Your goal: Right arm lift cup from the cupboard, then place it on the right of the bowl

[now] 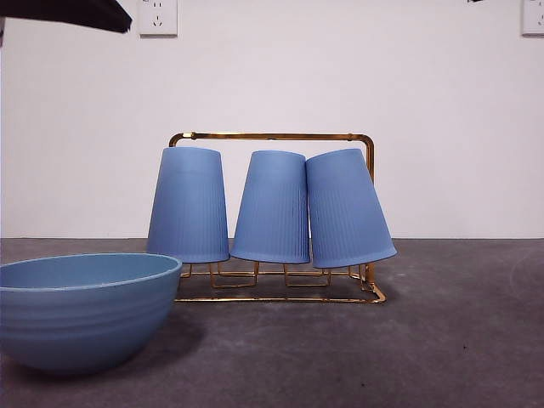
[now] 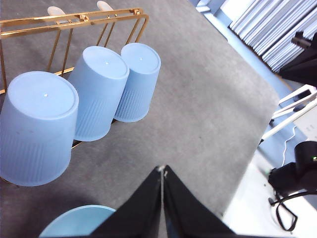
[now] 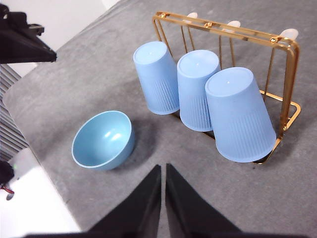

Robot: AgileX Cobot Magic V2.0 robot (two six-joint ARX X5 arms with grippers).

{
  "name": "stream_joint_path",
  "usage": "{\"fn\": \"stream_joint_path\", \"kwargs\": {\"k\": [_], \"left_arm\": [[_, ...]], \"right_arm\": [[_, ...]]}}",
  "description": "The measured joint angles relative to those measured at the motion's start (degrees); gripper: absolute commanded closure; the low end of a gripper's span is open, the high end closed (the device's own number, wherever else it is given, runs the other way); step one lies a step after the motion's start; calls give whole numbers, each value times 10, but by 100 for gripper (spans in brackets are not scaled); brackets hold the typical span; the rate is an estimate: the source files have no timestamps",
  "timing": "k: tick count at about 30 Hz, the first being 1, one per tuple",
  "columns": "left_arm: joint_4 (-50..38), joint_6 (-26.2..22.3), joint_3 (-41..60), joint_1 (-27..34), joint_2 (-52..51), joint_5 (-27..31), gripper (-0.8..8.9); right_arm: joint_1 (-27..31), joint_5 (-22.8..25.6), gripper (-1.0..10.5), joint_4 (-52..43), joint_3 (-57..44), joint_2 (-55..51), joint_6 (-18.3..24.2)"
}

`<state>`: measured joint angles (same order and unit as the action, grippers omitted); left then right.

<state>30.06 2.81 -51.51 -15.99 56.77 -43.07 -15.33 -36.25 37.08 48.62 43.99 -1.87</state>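
Three light-blue ribbed cups hang upside down on the gold wire cupboard (image 1: 272,136): a left cup (image 1: 188,204), a middle cup (image 1: 272,206) and a right cup (image 1: 346,208) that leans inward. In the right wrist view the same cups (image 3: 240,114) (image 3: 198,89) (image 3: 156,77) sit on the cupboard (image 3: 283,74), with the blue bowl (image 3: 103,140) beside them. My right gripper (image 3: 163,168) hovers shut and empty, above and well short of the cups. My left gripper (image 2: 162,169) is shut too, above the table near the bowl (image 2: 79,220).
The bowl (image 1: 81,310) stands near and large at the front left. Grey table lies to the right of it and in front of the cupboard. A black arm tip (image 1: 76,13) shows at the top left corner. The other arm (image 3: 22,42) appears in the right wrist view.
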Motion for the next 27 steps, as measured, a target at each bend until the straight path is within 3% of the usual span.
{"fn": "stream_joint_path", "kwargs": {"k": [3, 7, 10, 23, 27], "left_arm": [[0, -8, 0, 0, 3, 0, 618], [0, -13, 0, 0, 3, 0, 387], [0, -14, 0, 0, 3, -1, 282], [4, -13, 0, 0, 3, -2, 256], [6, -13, 0, 0, 3, -2, 256]], "right_arm": [[0, 0, 888, 0, 0, 4, 2], [0, 0, 604, 0, 0, 5, 4], [0, 0, 429, 0, 0, 5, 4], [-19, 5, 399, 11, 15, 48, -33], [-52, 45, 399, 52, 71, 116, -32]]}}
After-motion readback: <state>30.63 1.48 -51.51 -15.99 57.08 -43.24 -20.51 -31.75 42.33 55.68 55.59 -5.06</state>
